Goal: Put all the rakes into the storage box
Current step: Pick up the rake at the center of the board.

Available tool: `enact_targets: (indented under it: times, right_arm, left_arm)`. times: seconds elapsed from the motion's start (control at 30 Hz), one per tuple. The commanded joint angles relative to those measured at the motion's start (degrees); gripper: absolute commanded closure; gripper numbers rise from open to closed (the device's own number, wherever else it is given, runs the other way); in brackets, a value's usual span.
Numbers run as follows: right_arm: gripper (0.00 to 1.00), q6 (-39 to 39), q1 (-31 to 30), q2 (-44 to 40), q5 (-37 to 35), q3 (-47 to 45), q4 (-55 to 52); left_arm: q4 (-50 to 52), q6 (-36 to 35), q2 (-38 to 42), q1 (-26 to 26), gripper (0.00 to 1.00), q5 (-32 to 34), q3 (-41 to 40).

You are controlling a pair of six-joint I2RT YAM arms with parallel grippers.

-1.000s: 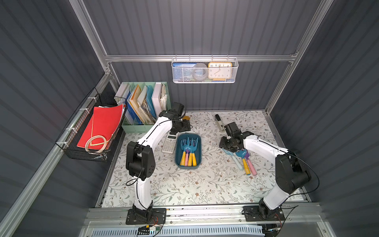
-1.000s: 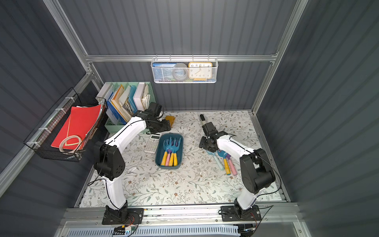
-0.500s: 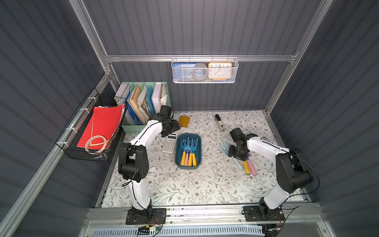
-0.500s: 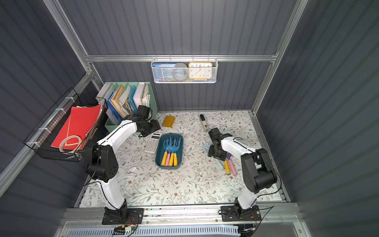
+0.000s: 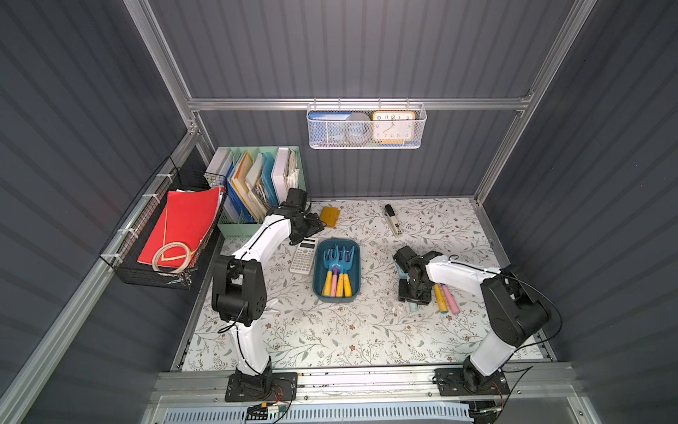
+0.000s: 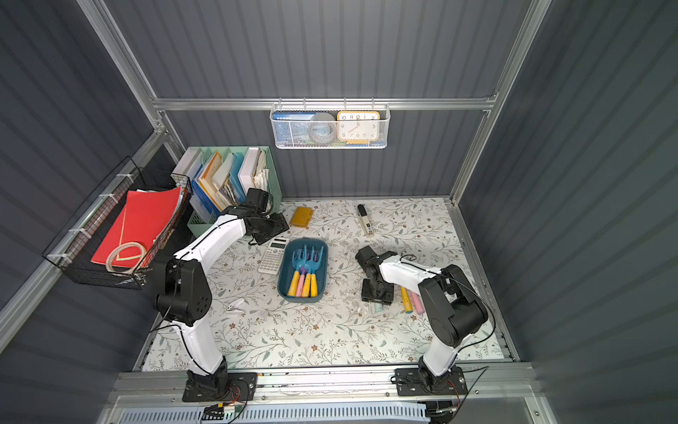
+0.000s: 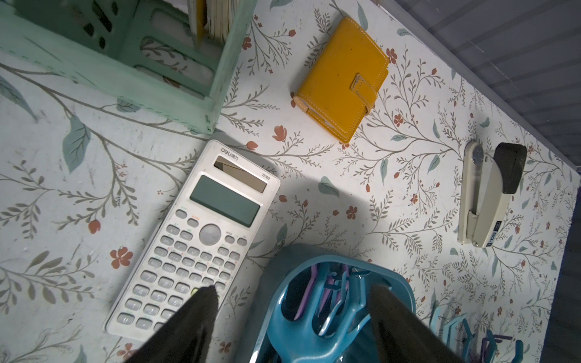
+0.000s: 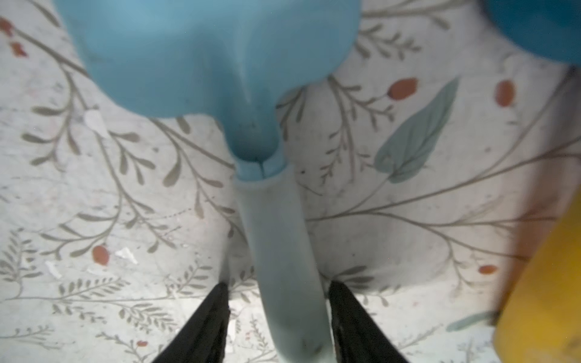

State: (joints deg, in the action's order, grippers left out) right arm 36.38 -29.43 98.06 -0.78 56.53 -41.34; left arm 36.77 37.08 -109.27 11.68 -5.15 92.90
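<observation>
The storage box (image 5: 318, 276) is a dark teal tub at mid-table (image 6: 283, 279), holding several blue toy tools with yellow and pink handles. To its right lies the rake (image 8: 267, 235), with a light-blue head and a pale handle; its tines are out of view. My right gripper (image 8: 278, 289) points down over it (image 5: 412, 298), open, one finger on each side of the handle with small gaps. My left gripper (image 7: 294, 298) hovers open and empty behind the box's far end (image 5: 312, 227), beside the calculator.
A yellow handle (image 5: 439, 297) and a pink handle (image 5: 450, 299) lie just right of the rake. A calculator (image 5: 303, 255) lies left of the box, with a yellow wallet (image 5: 329, 216) and a stapler (image 5: 392, 219) behind. A mint-green organiser (image 5: 257, 191) stands back left.
My right gripper has moved toward the table's front along the rake's handle, dropped over it, and its jaws have narrowed. My left gripper has drawn back a little to the left, off the wallet.
</observation>
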Motion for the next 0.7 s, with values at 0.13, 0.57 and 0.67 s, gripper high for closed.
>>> enact_targets:
  times: [0.13, 0.57, 0.67]
  right_arm:
    - [0.77, -1.5, -0.38, 5.01, 6.16, 0.92, 4.15]
    - [1.0, -13.12, 0.18, 9.92, 21.82, 22.55, 3.51]
    - [1.0, -11.86, 1.42, 10.02, 29.07, 24.68, 8.63]
  left_arm:
    - [-0.26, 0.76, 0.29, -0.08, 0.19, -1.09, -0.84]
    - [-8.63, 0.19, -4.36, -1.05, 0.18, -17.61, -0.11]
    - [-11.61, -0.19, -4.98, -1.05, 0.18, -21.03, 0.23]
